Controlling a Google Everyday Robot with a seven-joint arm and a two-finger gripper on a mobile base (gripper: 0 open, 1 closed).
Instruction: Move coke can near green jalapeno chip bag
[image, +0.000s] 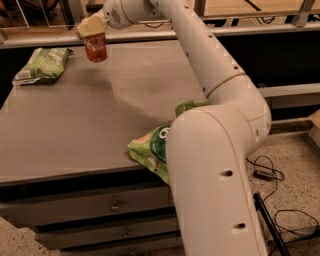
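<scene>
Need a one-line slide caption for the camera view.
Gripper holds the small red coke can at the grey table's far side, right of the flattish pale green jalapeno chip bag.

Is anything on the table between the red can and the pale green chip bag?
No. In the camera view, only bare grey table separates the red can from the pale green chip bag. The gripper clamps the can's top.

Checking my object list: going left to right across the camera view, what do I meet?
From left: green jalapeno chip bag → coke can, with the gripper clamped on its top → larger bright green chip bag → black cables.
</scene>
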